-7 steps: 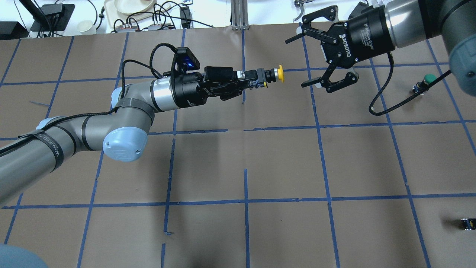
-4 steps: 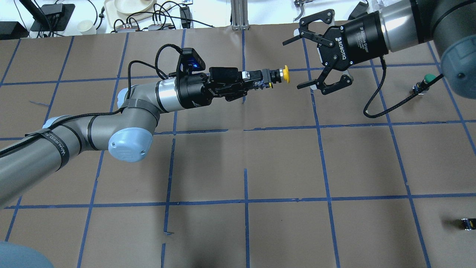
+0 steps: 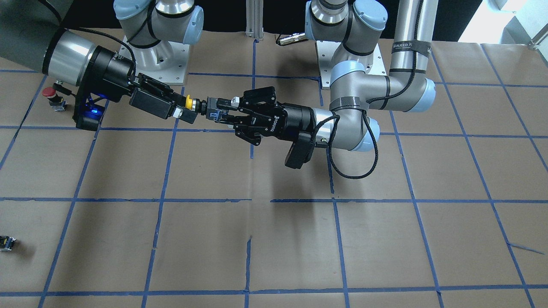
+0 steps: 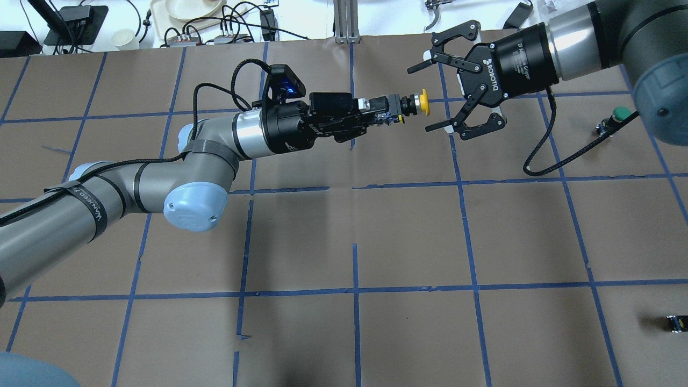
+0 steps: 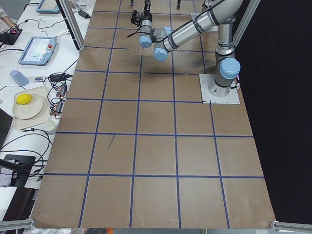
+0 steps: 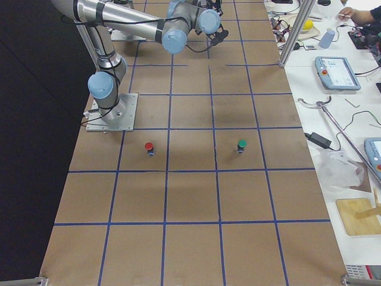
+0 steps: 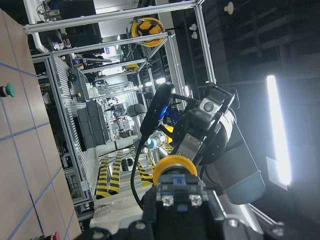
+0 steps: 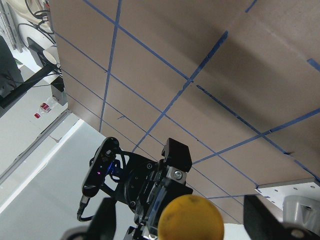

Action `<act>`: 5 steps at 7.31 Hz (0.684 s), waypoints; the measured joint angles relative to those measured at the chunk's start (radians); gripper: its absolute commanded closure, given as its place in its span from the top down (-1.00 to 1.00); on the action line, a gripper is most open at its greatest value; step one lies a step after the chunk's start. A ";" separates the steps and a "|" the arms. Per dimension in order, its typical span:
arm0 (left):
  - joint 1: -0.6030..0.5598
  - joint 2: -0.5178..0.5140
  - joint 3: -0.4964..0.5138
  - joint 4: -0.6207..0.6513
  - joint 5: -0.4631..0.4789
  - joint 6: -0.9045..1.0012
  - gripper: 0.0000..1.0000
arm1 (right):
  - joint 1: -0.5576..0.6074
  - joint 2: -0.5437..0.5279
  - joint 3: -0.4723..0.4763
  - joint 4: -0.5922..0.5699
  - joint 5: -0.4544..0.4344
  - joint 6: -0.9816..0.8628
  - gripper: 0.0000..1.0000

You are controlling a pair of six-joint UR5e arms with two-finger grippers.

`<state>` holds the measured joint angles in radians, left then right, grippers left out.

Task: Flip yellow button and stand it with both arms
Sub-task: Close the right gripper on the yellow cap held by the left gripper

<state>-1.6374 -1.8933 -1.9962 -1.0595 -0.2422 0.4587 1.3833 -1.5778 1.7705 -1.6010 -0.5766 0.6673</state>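
Gaping overhead, right tool (image 4: pixel 419 100), near yellow button (image 4: pixel 424 102)

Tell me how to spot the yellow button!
Look above the brown table with blue tape lines, at the tip of the left arm. The left gripper holds the yellow button sideways in the air by its base. Its cap is yellow; the red button and green button stand on the table.
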 measured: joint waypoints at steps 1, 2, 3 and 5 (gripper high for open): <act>-0.001 -0.001 0.001 0.000 0.000 0.000 -0.63 | -0.001 -0.005 -0.002 0.002 -0.002 0.003 0.45; -0.001 -0.001 0.002 -0.001 0.000 0.000 -0.60 | -0.003 -0.018 -0.001 0.004 -0.007 0.007 -0.89; -0.001 -0.001 0.002 -0.001 0.001 0.000 -0.60 | -0.003 -0.021 0.000 0.004 -0.007 0.008 -0.91; 0.000 0.000 0.002 0.000 0.002 0.000 -0.57 | -0.003 -0.023 0.000 0.004 -0.007 0.009 -0.91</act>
<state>-1.6376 -1.8931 -1.9940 -1.0596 -0.2399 0.4587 1.3806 -1.6007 1.7709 -1.5966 -0.5836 0.6763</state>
